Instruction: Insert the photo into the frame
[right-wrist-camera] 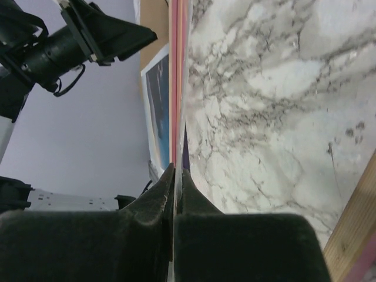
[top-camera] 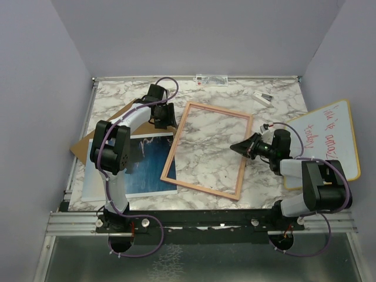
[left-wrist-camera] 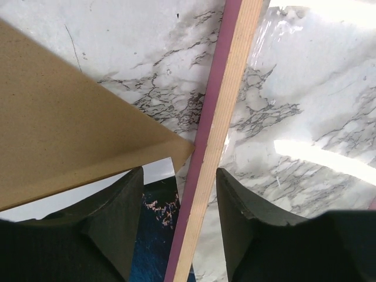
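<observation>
Bracing, I judge: my left gripper half-open astride the frame, its left rail, empty; right gripper shut at its right rail.

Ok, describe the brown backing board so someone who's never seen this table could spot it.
On the marble table, look left of the big wood-rimmed frame in the middle. The backing board lies at the left edge, just beyond the sea photo. It alone is plain brown: no picture, pane or writing.
</observation>
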